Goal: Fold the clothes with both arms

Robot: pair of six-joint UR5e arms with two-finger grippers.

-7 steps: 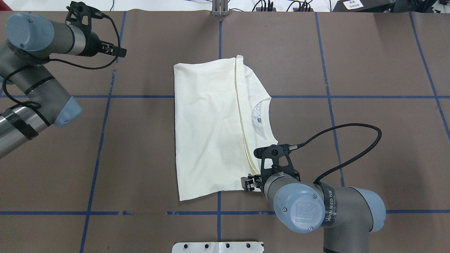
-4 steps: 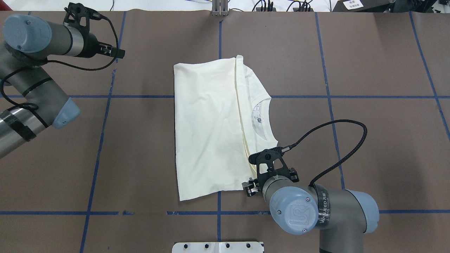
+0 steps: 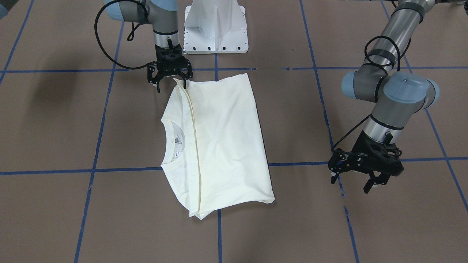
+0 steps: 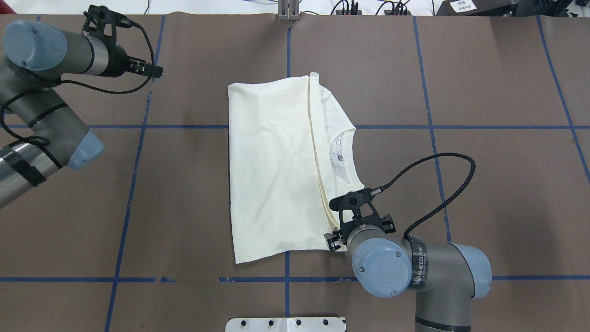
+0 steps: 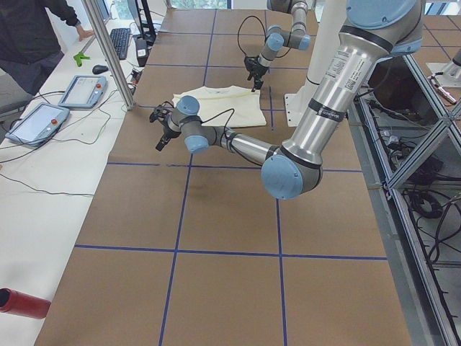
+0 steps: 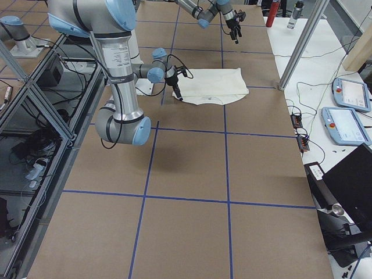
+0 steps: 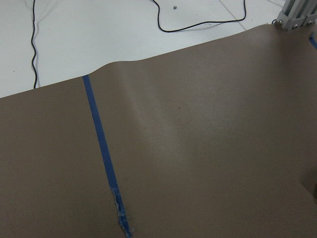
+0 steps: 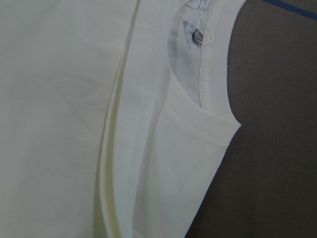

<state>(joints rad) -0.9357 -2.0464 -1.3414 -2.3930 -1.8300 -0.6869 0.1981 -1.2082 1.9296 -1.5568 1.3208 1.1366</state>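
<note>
Since the earlier overhead frame, the right arm [image 4: 415, 272] has shifted only slightly, and the right gripper [image 3: 172, 84] has lowered a little at the shirt's near corner. The left arm [image 4: 50, 50] has drifted slightly outward, and the shirt [image 4: 272, 175] itself has not shifted.

The shirt lies folded at the middle of the table [image 4: 484, 92], plain side up, with its collar [image 8: 213, 74] exposed on the robot's right. The right gripper hangs with its 2 fingers spread, 1 over the shoulder corner nearest the robot and the other over bare table beside it. The left gripper [image 3: 351, 184] also stands spread and holds nothing, well apart from the shirt on the far side.

The likely risk is a shallow pinch. If the jaws shut on only the top layer at that corner, the stacked layers could separate and the fold could open. With just 1 gripper near the cloth, lifting now would probably drag the shirt askew.
</note>
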